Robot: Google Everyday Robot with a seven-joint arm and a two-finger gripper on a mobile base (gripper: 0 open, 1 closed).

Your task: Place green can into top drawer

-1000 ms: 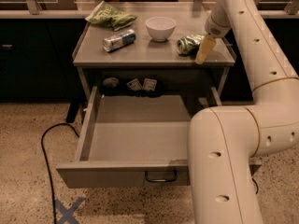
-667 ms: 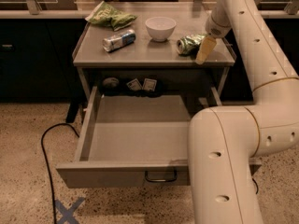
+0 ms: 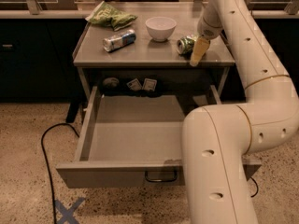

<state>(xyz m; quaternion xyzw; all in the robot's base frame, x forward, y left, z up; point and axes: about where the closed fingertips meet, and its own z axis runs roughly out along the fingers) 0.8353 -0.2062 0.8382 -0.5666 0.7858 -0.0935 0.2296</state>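
Note:
The green can [image 3: 185, 44] lies on its side on the grey cabinet top [image 3: 145, 55], right of the white bowl. My gripper [image 3: 198, 51] hangs from the large white arm and reaches down to the cabinet top, right against the can's right side. The top drawer [image 3: 117, 174] is pulled far out toward the camera, and its dark loop handle [image 3: 161, 177] shows on the front. The arm's lower link hides the drawer's right part.
A white bowl [image 3: 160, 27], a silver-and-blue can [image 3: 119, 39] and a green snack bag [image 3: 110, 16] sit on the cabinet top. Small items [image 3: 142, 84] lie on the shelf behind the drawer. A black cable [image 3: 46, 153] and a blue tape cross [image 3: 68, 211] are on the floor.

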